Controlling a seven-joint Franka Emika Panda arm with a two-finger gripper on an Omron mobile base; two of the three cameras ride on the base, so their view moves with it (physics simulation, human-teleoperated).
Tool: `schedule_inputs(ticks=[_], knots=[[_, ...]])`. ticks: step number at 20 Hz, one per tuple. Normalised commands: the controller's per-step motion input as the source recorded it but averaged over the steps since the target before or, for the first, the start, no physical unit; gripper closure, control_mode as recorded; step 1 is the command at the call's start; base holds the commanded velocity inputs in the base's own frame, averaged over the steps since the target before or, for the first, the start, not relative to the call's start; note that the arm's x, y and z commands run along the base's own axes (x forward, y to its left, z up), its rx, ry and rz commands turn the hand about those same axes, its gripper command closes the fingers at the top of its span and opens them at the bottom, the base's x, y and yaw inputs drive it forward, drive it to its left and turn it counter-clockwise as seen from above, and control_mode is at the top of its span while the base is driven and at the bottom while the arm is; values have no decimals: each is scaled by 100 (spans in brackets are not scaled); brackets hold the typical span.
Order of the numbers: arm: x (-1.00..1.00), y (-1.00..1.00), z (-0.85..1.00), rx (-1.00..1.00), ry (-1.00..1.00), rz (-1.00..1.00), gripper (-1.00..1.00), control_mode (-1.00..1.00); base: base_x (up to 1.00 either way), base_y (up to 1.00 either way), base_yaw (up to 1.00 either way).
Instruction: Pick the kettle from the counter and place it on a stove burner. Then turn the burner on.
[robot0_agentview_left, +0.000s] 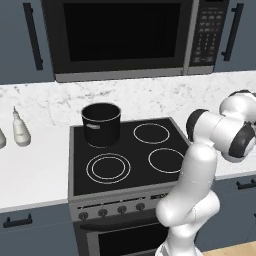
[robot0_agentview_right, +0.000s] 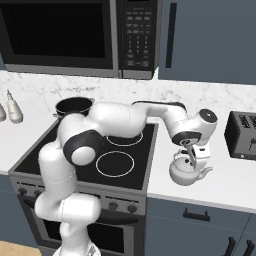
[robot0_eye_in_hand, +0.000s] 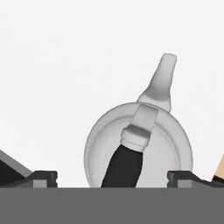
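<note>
Pincer wide open, straddling kettle handle.

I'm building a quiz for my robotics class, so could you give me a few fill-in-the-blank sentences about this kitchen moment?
1. The kettle sits on the counter to the ____ of the cooktop in the right base view.
2. The gripper hangs directly above the kettle with its jaws ____.
3. The black pot stands on the cooktop's back ____ corner in the left base view.
4. The stove burner drawn with ____ concentric rings has nothing on it.

Missing words: right; open; left; two
</note>
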Motion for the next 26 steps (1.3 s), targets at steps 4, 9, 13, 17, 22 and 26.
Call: schedule_inputs(ticks=[4,9,13,17,22,26], knots=[[34,-7,-22,-1,0,0,-100,-100,0,0,0],[29,-3,-7,-1,0,0,100,-100,0,0,0],[2,0,0,0,0,0,100,-100,0,0,0],[0,0,0,0,0,0,100,-100,0,0,0],[-13,12,12,0,-5,0,100,-100,0,0,0],[-33,42,44,0,-14,1,100,-100,0,0,0]])
